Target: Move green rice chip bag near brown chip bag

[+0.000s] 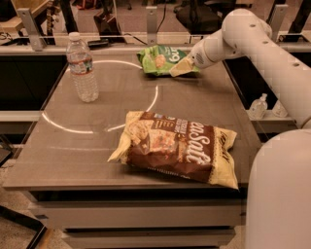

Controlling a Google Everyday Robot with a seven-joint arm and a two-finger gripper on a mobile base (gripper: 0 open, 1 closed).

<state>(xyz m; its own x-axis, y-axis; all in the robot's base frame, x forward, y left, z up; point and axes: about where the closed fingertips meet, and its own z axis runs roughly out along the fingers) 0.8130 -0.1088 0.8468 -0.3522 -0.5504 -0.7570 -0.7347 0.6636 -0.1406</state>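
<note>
My gripper [184, 66] sits at the green rice chip bag's [161, 58] right edge, presumably to pinch it for carrying toward the brown chip bag [180, 146]; whether it grips yet, I cannot tell.

Looks like a robot lab in an office: a white robot arm [272, 53] over a grey test surface [121, 121], gripper [182, 67] at its far side, dark office furniture [199, 14] behind.

two chip bags [163, 57] [177, 146], one bottle [82, 68], one pincer [181, 69]
</note>
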